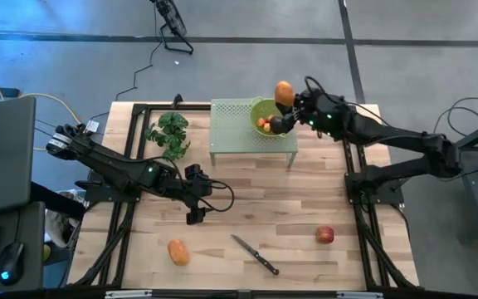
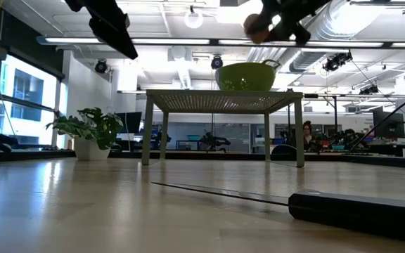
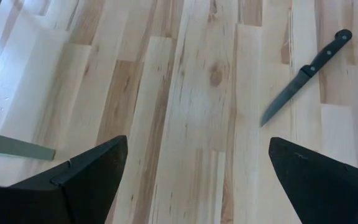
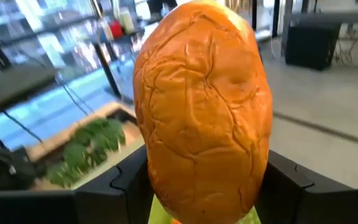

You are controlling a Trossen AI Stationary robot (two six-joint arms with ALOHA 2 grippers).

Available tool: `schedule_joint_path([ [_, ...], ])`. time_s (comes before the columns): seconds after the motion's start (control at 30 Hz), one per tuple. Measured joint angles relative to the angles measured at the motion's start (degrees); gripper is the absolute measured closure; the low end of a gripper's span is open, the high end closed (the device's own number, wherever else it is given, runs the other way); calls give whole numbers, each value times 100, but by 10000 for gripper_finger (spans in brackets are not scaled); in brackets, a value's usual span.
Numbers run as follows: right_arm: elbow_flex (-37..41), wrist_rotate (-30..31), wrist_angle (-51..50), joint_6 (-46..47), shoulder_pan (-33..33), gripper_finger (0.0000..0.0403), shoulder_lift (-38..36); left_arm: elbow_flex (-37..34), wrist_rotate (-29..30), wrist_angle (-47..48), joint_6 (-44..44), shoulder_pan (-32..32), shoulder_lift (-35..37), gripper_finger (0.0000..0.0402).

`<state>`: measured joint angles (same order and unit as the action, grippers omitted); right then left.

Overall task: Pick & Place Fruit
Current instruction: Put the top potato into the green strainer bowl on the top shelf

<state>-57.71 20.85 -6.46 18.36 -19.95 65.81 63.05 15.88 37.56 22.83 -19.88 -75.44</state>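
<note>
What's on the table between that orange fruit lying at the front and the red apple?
A black-handled knife lies between the orange fruit and the red apple, touching neither; the high view shows it.

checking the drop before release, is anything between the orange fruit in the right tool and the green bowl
Nothing visible. The right tool holds the orange fruit over the far rim of the green bowl, which already holds small fruit pieces.

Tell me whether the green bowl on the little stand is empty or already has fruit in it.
Not empty. The high view shows small red-orange pieces inside the green bowl, while the right gripper holds an orange oblong fruit above its rim.
</note>
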Motion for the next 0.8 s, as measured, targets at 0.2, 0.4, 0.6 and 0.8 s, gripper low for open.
schedule_joint_path([
  [0.2,-468,-314,-810,156,-214,199,591,0,0,19,0,0,-2,18],
  [0.4,-665,-434,-959,90,-146,199,823,0,2,17,1,0,-2,18],
  [0.6,-663,-755,-1023,-36,-142,199,1128,0,2,12,1,0,-4,18],
  [0.8,-663,-717,-1013,-201,-139,199,1415,0,2,39,2,0,-4,18],
])
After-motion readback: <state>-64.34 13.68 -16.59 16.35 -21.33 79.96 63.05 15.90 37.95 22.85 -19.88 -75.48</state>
